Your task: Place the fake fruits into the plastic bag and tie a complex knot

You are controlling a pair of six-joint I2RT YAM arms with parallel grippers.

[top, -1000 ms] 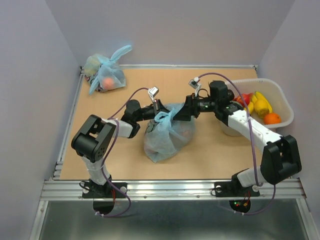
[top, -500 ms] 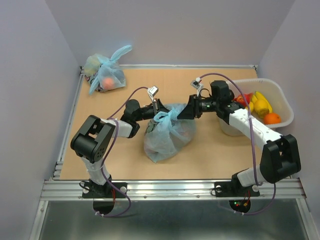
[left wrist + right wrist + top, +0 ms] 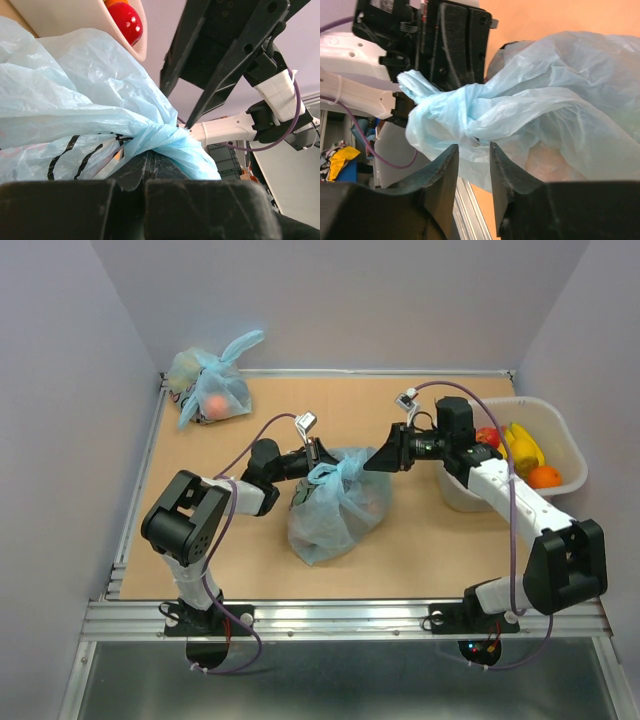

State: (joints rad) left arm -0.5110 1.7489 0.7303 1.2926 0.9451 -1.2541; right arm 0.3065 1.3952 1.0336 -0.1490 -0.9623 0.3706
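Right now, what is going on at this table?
The left arm's fingers are shut on the twisted handles of the thin light-blue plastic bag mid-table. The right arm's fingers stand narrowly apart at that twist; a grip is unclear. Glossy plastic fruits lie in the white tub.

The plastic bag [image 3: 570,100], neck twisted, lies just below the right claw [image 3: 472,148].

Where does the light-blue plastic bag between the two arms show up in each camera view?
Top external: plastic bag at the picture's centre.
Left wrist: the bag fills left and centre.
Right wrist: the bag spans centre and right.
Shared landmark: its twisted handles, in all three views.
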